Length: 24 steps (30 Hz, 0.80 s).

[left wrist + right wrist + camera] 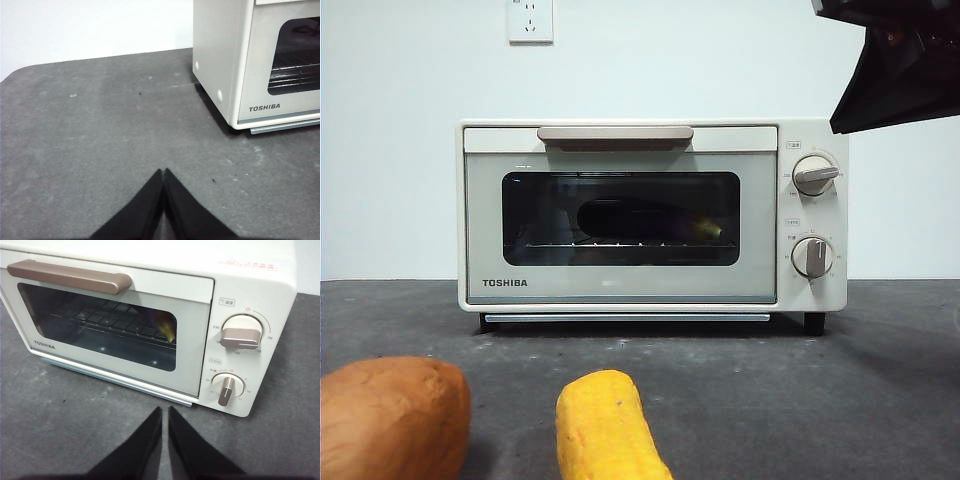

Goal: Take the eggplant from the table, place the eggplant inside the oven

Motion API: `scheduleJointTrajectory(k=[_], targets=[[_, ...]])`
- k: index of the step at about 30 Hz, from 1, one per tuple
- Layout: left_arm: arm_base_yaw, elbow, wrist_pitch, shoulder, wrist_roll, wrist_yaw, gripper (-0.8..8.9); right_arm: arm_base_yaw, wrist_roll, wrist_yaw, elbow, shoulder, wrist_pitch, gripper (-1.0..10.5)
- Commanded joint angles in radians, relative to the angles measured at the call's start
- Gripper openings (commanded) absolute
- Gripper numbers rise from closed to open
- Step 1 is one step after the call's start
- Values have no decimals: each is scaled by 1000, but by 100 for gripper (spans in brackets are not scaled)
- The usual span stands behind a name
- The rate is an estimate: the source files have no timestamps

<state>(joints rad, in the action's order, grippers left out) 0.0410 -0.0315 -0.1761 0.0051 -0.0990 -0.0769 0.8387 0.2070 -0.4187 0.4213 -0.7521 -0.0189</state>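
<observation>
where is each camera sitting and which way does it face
Front: low at table height, facing the oven door; eggplant inside; dark arm at top corner.
Left wrist: above the table, facing the oven's side corner; left gripper shut.
Right wrist: above the oven's front and knobs; right gripper shut.
Shared: all show the oven.

eggplant [645, 222] in oven [620, 290] | corn [608, 428], sweet potato [392, 415] before oven

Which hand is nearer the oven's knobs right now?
Right. The right hand hangs just in front of the oven, below its knobs. The left hand sits off the oven's far side, away from them.
</observation>
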Motion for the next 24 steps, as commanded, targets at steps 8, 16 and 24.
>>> scheduleJointTrajectory(k=[8,16,24], targets=[[-2,18,-3,-2,-13,-1,8,9,-1,-2,5,-3,-9,4],[-2,18,-3,-2,-13,-1,8,-74,-207,-34,1,197,43,4],[-2,18,-4,-2,-13,-1,8,-425,-168,-23,-105,470,42,4]])
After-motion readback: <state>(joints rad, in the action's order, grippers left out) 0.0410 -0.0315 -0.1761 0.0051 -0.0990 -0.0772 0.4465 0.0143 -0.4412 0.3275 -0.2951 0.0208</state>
